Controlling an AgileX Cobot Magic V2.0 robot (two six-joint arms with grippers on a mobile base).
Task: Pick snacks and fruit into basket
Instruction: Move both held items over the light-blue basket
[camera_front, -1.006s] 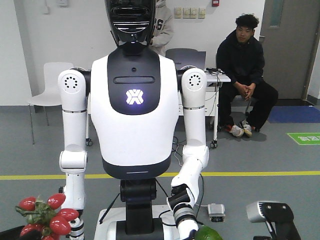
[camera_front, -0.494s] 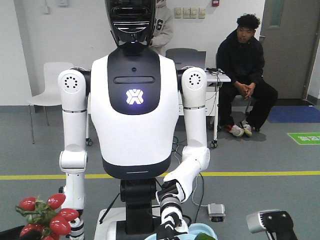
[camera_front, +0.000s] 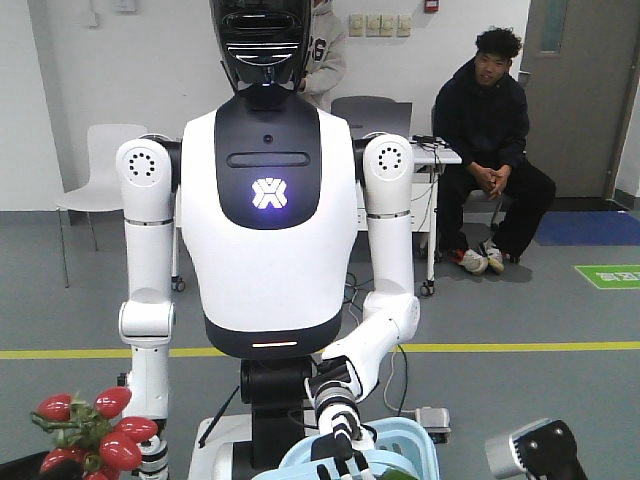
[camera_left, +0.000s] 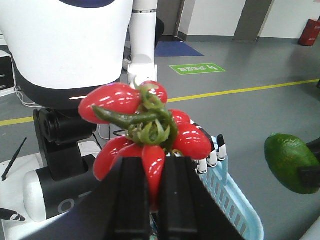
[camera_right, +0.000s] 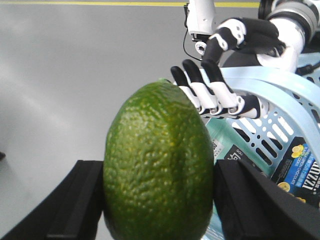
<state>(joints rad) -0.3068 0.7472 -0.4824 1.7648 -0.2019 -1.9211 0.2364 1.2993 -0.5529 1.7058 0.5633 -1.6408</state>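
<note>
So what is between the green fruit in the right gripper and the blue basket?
In the right wrist view, the humanoid's black-and-white fingers lie between the green fruit and the basket, curled over its edge.

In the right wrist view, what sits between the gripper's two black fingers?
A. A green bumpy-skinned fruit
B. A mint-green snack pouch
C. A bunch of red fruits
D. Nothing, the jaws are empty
A: the right gripper has a black finger on each side of the green fruit, which fills the gap, with the basket behind it.
</note>
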